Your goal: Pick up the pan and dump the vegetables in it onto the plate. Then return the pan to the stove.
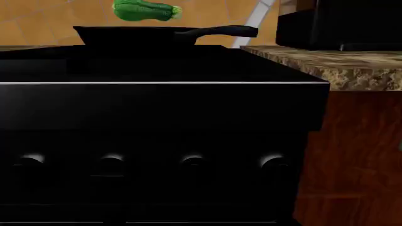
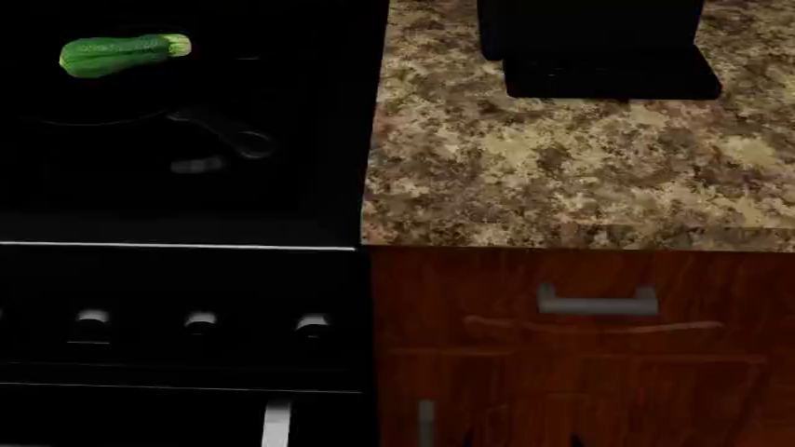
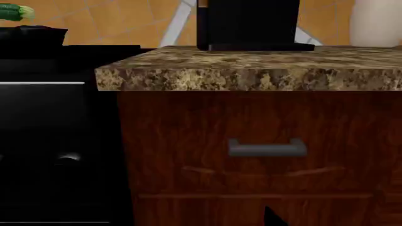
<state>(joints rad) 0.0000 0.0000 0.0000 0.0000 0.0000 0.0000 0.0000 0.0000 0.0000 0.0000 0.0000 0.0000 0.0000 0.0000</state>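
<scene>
The pan [image 2: 112, 98] sits on the stove [image 2: 186, 200] at far left, its handle [image 2: 230, 135] pointing right and toward the near edge. The zucchini [image 2: 122, 53] lies in the pan. A row of knobs [image 2: 199, 323] lines the stove's near face. The table [image 2: 559, 158] adjoins the stove on the right, carrying a boxy appliance [image 2: 597, 47] at its far side. A drawer handle [image 2: 597, 300] sits below the table's near edge.

One zucchini [image 2: 122, 54] at ten o'clock, one pan [image 1: 150, 36], one stove [image 2: 186, 200] showing four knobs [image 1: 192, 162], one drawer handle [image 2: 598, 301] at four o'clock.
</scene>
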